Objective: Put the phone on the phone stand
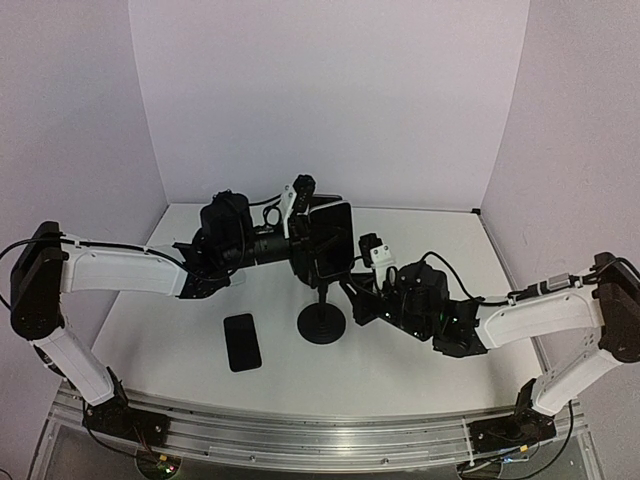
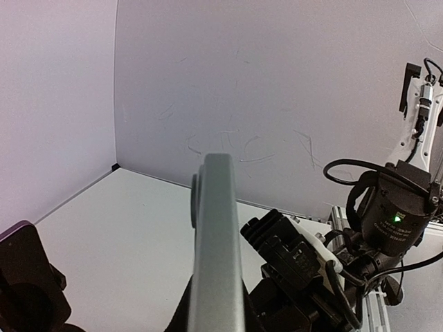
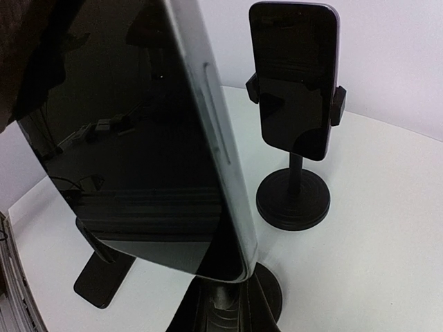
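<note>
As the left pincer clamps the left edge of the phone, I see the handset held upright over the stand, near the middle of the counter. The phone's lower end sits at the top of the stand's stem. From my feeds I cannot tell whether it is seated in the cradle.

On the left wrist camera the phone rises edge-on through the centre of the frame, its grey side facing the lens. The right pincer is just beside it.

From above, the right pincer reaches in from the right, close to the stem and just under the phone. Its fingers are slightly apart.

The upper left of the right wrist camera's view is filled by the phone's dark glass, tilted, with the stand's base beneath its lower corner. Behind it is a second stand with another handset gripped upright in its side clips.

A spare phone lies flat on the counter, left of the stand's round base and apart from both arms.
</note>
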`<state>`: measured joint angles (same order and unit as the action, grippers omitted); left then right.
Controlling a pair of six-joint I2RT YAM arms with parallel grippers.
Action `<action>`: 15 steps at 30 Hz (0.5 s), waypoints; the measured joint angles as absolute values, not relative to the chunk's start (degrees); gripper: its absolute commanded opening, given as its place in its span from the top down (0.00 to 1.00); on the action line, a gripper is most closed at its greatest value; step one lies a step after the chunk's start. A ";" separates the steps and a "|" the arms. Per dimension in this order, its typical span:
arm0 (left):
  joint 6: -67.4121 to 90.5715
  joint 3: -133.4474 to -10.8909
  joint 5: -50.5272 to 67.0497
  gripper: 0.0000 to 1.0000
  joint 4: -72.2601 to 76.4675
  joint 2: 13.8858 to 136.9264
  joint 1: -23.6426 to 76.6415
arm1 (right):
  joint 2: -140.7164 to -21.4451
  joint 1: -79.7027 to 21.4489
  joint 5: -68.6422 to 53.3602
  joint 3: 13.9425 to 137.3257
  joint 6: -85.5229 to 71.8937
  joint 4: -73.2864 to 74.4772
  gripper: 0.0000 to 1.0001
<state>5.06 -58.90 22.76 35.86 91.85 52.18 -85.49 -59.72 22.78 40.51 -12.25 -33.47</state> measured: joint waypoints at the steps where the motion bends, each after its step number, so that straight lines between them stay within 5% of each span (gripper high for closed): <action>1: 4.81 -58.90 22.47 1.00 35.97 91.85 52.18 | -85.61 -59.73 22.77 40.52 -12.25 -33.57 0.90; 9: 4.29 -58.82 21.82 1.00 35.86 91.85 52.14 | -86.56 -59.75 23.32 40.93 -12.56 -34.06 0.88; 15: 4.41 -58.76 21.85 1.00 35.79 91.73 52.14 | -86.74 -59.83 23.55 40.97 -12.57 -34.23 0.96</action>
<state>4.41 -58.76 21.85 35.79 91.73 52.14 -86.74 -59.83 23.55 40.97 -12.57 -34.23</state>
